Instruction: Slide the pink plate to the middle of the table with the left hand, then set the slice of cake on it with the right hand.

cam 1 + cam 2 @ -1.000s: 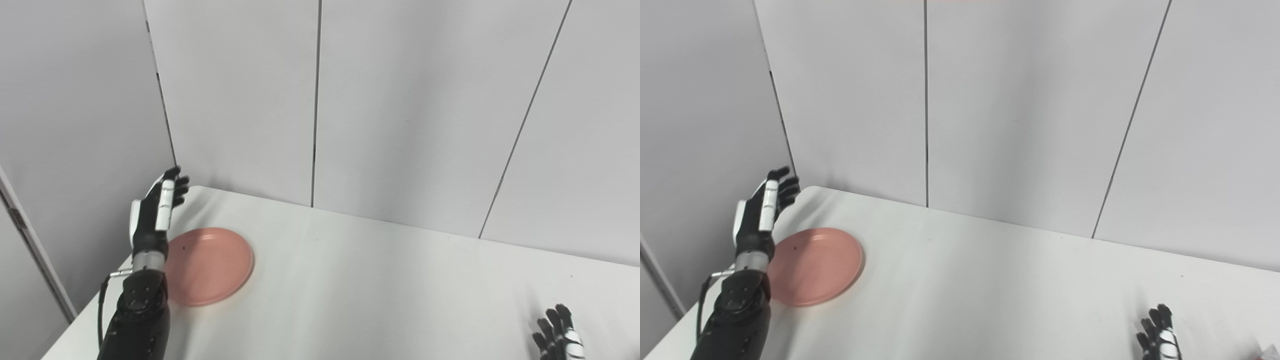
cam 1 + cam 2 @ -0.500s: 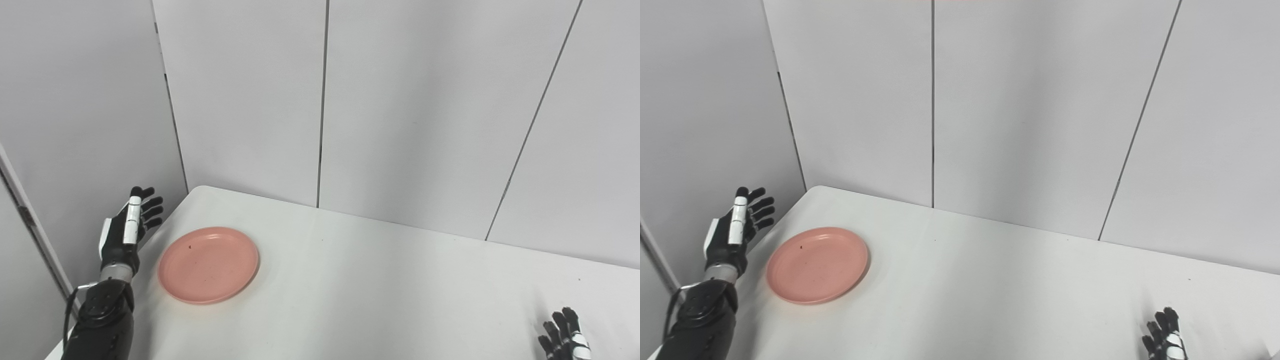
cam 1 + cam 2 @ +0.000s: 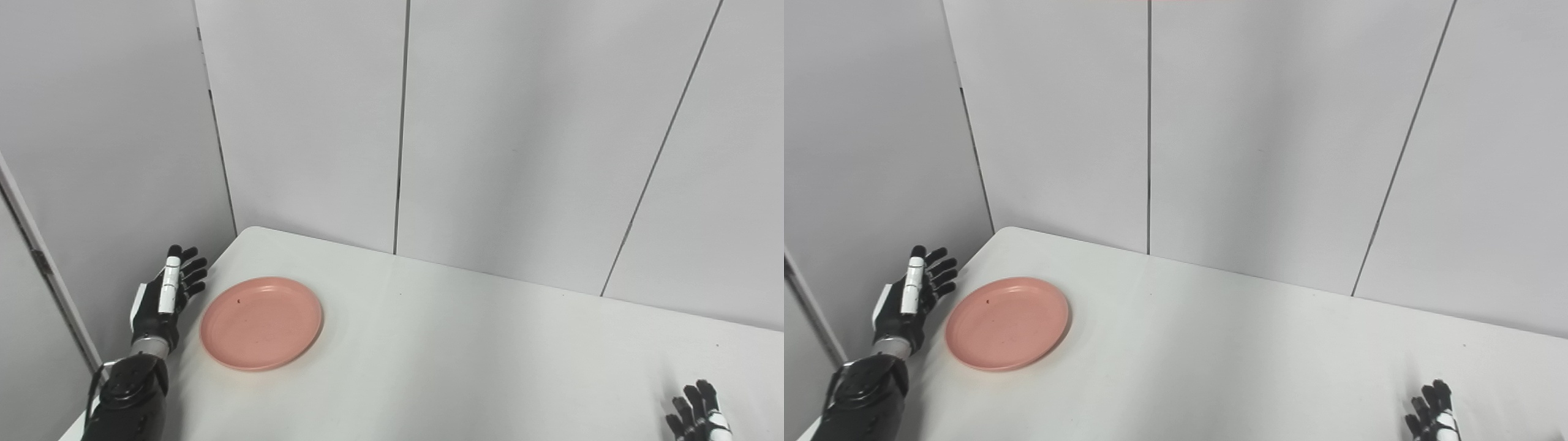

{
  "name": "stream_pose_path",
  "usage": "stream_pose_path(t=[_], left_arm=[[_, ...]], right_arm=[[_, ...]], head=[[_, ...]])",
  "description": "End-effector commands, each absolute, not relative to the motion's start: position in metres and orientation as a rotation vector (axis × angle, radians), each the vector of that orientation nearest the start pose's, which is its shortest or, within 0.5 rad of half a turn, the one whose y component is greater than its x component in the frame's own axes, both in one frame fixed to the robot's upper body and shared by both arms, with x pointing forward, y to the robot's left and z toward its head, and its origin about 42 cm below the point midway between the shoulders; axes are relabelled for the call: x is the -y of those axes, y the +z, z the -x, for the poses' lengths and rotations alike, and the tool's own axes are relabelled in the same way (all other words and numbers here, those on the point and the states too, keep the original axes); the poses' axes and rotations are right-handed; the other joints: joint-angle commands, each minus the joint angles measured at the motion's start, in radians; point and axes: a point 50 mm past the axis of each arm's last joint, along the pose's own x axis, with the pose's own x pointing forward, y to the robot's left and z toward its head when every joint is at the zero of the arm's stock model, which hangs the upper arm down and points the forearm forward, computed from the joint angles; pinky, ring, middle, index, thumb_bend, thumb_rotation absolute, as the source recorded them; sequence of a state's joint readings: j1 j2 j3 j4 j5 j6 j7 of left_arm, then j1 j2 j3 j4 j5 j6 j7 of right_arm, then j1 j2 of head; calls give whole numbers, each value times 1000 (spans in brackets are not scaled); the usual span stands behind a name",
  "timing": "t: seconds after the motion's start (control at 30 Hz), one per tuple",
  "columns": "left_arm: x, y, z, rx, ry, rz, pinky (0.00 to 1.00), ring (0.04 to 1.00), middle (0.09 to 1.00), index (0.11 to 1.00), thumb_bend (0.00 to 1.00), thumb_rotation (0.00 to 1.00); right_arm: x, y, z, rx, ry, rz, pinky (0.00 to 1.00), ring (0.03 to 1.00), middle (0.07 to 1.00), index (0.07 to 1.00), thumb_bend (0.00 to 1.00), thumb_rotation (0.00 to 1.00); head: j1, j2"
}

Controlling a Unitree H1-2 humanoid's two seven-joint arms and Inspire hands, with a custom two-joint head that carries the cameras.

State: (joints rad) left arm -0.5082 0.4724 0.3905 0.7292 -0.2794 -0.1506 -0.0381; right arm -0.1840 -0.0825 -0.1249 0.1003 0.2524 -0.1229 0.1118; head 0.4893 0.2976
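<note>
The left hand (image 3: 164,296) is hovering at the bench's left edge with its fingers spread, grasping nothing, and the pink plate (image 3: 261,323) is lying just beside it on the inner side, apart from the fingertips. The plate is sitting flat near the bench (image 3: 465,361) corner and carrying nothing; it is not yet at the middle. From here I would be worrying that a push landing high on the shallow rim tips or skips over the plate rather than sliding it, or sends it askew toward the back wall (image 3: 514,135). The right hand (image 3: 698,419) is waiting far across from the left one, low at the picture's bottom edge; it is open, not clenched. No cake is showing anywhere.
</note>
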Motion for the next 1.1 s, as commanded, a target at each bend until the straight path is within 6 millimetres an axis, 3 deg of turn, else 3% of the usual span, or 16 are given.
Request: stream_pose_path(t=[0.0,0.2,0.37,1.07], left_arm=[[-468,172,-421,108,372,55,844,834,812,800,817,997],[-448,151,-435,120,354,232,804,819,802,793,858,958],[-432,141,-444,108,304,280,817,818,807,799,855,976],[-373,140,-464,4,-11,197,810,822,816,809,835,960]], right_arm=[[259,137,-337,247,19,-169,1000,1000,1000,1000,2,1000],[261,137,-338,265,13,-148,1000,1000,1000,1000,0,1000],[262,138,-337,251,13,-148,1000,1000,1000,1000,0,1000],[262,140,-336,244,5,-150,1000,1000,1000,1000,0,1000]], head=[[-1,2],[-2,6],[-2,11],[-12,27]])
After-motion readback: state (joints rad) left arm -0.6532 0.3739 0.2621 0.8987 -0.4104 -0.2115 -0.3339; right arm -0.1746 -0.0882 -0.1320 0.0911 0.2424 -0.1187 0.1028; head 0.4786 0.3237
